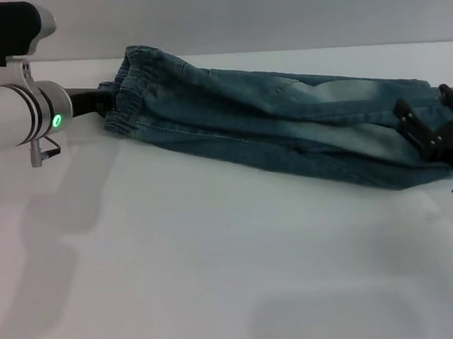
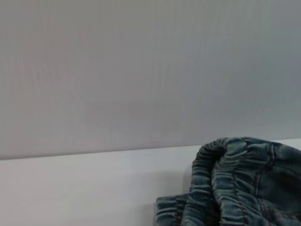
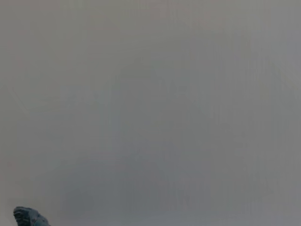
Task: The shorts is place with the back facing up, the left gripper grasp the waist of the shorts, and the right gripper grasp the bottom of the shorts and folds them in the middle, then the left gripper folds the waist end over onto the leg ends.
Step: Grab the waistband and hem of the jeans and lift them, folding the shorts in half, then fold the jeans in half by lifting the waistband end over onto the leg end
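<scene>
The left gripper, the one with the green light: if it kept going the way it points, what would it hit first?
Probably the waist of the shorts; the left gripper already sits against it.

Soft even overhead light, faint arm shadows on the table (image 1: 218, 277).

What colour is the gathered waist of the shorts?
Dark, faded blue denim: the waist of the shorts shows best in the left wrist view.

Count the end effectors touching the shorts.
1. The black left end effector meets the gathered waistband of the faded blue denim shorts; the black boxy right end effector hovers above the leg hems. The left fingertips are hidden by fabric.
</scene>
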You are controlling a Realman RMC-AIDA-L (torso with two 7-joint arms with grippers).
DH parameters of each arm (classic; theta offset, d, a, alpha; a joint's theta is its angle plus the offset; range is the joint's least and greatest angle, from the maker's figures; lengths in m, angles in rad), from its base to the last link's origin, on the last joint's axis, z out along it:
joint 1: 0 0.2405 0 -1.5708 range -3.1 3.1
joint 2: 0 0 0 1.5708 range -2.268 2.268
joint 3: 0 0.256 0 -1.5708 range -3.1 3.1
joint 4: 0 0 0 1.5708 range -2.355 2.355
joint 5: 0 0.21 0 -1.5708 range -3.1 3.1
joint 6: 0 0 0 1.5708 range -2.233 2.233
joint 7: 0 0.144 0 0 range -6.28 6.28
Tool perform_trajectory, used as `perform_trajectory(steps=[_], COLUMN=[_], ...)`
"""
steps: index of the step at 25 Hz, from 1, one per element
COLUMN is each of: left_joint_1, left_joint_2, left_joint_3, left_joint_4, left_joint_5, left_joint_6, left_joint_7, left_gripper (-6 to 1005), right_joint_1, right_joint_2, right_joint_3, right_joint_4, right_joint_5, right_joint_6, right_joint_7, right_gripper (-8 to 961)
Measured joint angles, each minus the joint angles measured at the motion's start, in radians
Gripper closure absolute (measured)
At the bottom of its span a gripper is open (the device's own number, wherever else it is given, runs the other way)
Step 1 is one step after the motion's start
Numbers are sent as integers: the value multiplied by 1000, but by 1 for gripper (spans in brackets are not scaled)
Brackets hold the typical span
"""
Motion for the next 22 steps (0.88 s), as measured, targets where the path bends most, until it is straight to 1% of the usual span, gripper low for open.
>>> perform_trajectory(steps=[3, 6, 10, 15, 22], left_joint_1=[-1, -21, -29, -48, -63], left_joint_2=[0, 3, 4, 8, 9], left_joint_3=[0, 3, 1, -3, -7], left_joint_4=[3, 35, 47, 60, 83], left_joint_5=[4, 18, 39, 42, 37], left_joint_6=[-2, -4, 0, -40, -49], left_joint_7=[7, 13, 14, 19, 39], left_gripper=[823, 707, 554, 455, 316], right_joint_1=[0, 3, 9, 13, 21], right_joint_2=[0, 0, 0, 0, 0], right_joint_3=[0, 0, 0, 0, -1], right_joint_4=[0, -1, -3, 0, 1], right_joint_5=[0, 0, 0, -10, -15], right_joint_6=[0, 0, -3, -24, -39], right_joint_7=[0, 1, 6, 8, 11], right_gripper=[249, 248, 248, 248, 249])
